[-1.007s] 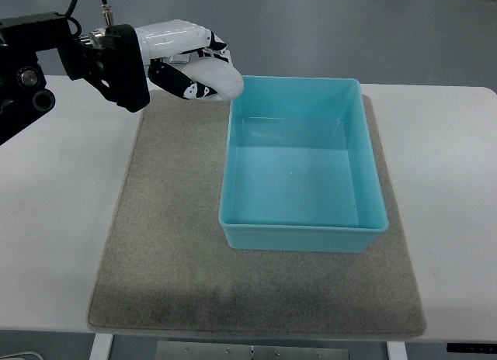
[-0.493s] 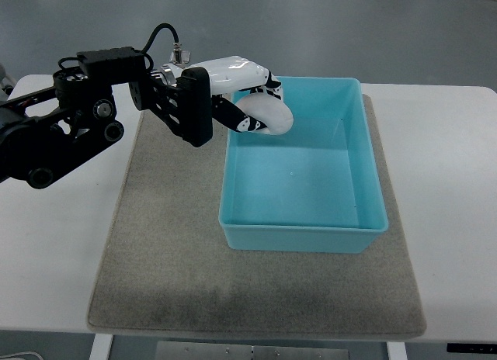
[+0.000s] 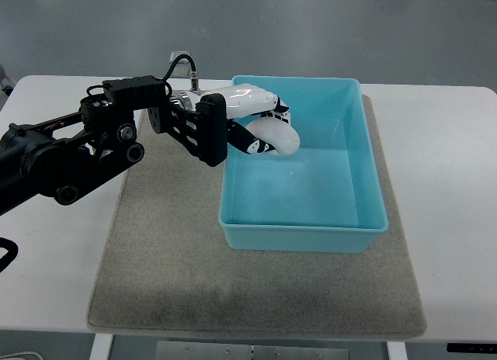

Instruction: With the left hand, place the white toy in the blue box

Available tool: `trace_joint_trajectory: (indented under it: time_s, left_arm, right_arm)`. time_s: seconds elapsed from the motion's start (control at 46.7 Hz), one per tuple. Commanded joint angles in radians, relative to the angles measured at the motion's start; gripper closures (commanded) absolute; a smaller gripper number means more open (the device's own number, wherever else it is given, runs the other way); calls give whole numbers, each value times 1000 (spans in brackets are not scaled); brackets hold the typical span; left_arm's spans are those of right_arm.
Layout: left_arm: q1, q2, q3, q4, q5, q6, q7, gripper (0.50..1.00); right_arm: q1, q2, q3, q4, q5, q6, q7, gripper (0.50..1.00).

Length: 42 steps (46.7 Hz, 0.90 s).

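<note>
My left hand (image 3: pixel 260 127) reaches in from the left on a black arm and hovers over the far left part of the blue box (image 3: pixel 371 220). Its white fingers (image 3: pixel 252 140) are curled around a smooth white toy (image 3: pixel 281 137), which hangs above the box's floor, inside the rim. The box is an open light-blue rectangular tub standing on a grey mat (image 3: pixel 171 251). Nothing else shows inside the box. The right arm does not show.
The mat lies on a white table (image 3: pixel 450 189). The black forearm (image 3: pixel 78 154) crosses the table's left side and the mat's far left corner. The box's walls stand up around the hand.
The left hand has carried the white toy rightward and a little nearer, from beyond the box's far left corner to over its interior, and has come lower.
</note>
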Motion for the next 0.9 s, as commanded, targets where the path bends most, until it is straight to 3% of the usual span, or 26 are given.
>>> trace_joint_trajectory:
  time_s: [0.0, 0.107, 0.257, 0.3, 0.643, 0.879]
  left_arm:
    - [-1, -12, 3, 0, -6, 2, 0, 667]
    - [-1, -12, 3, 0, -9, 2, 0, 559]
    - [0, -10, 2, -4, -27, 2, -3, 536]
    - [-3, -6, 0, -3, -63, 2, -3, 508]
    - [-49, 96, -13, 23, -652, 0, -2, 506]
    - [-33, 200, -12, 97, -1026, -18, -2, 504]
  right_arm:
    - [0, 0, 0, 0, 0, 0, 0, 564]
    - [0, 0, 0, 0, 0, 0, 0, 564]
    - [0, 0, 0, 0, 0, 0, 0, 564]
    - [0, 0, 0, 0, 0, 0, 0, 564]
    - [0, 0, 0, 0, 0, 0, 0, 564]
    - [0, 0, 0, 0, 0, 0, 0, 564]
